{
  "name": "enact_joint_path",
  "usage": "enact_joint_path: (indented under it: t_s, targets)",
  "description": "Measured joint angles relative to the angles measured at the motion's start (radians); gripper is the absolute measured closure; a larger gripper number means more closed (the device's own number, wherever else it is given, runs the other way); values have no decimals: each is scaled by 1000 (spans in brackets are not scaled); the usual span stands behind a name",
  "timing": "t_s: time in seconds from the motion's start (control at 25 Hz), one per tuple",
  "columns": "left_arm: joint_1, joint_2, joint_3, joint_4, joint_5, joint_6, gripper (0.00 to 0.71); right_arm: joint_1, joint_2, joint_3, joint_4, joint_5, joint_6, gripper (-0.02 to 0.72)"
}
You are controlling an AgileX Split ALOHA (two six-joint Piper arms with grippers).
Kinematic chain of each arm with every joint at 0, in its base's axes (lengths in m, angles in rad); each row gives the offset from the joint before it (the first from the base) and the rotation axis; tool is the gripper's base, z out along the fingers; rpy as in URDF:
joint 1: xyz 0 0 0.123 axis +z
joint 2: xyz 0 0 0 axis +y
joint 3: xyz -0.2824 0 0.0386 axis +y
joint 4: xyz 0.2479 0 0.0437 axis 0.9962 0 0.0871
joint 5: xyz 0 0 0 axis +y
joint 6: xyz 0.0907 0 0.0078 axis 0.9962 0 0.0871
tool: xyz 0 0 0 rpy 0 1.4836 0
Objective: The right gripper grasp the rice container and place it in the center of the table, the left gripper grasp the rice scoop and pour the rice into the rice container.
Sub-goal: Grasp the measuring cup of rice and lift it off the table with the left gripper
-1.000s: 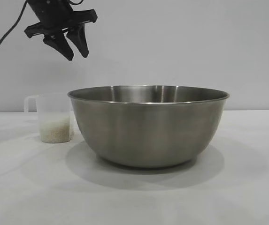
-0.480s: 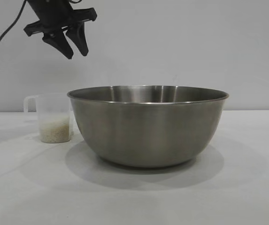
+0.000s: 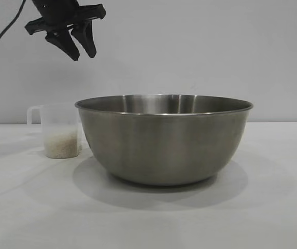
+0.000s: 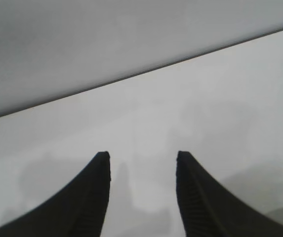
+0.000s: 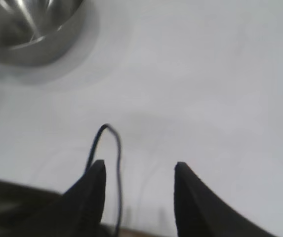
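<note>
The left gripper point(image 3: 82, 53) is held part open and empty, high above the rice scoop point(image 3: 60, 130). The right gripper point(image 5: 139, 168) is likewise part open and empty, away from the rice container point(image 3: 164, 139).

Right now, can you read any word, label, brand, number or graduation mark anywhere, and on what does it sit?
None readable.
Steel mixing bowl: plain metal, no brand or stamp showing.
Plastic measuring cup: no graduation marks or numbers can be made out.
Left gripper and right gripper: plain black, no lettering.
</note>
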Motion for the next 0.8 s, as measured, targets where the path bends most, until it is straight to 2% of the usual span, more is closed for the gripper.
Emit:
enact_joint_path:
  t_s: [0.16,0.52,0.68,0.8]
  targets:
    - [0,-2,0,1,13,0,444,0,0,2,-8,-4,47,426]
    - [0,-30,27,18,24,0,444,0,0,2,-10,-7,64,426]
    - [-2,-140,178,-7,-114,33,444,0,0,2,-10,-7,66,426]
    - [-12,-269,385,-71,-293,139,444,0,0,2,-10,-7,66,426]
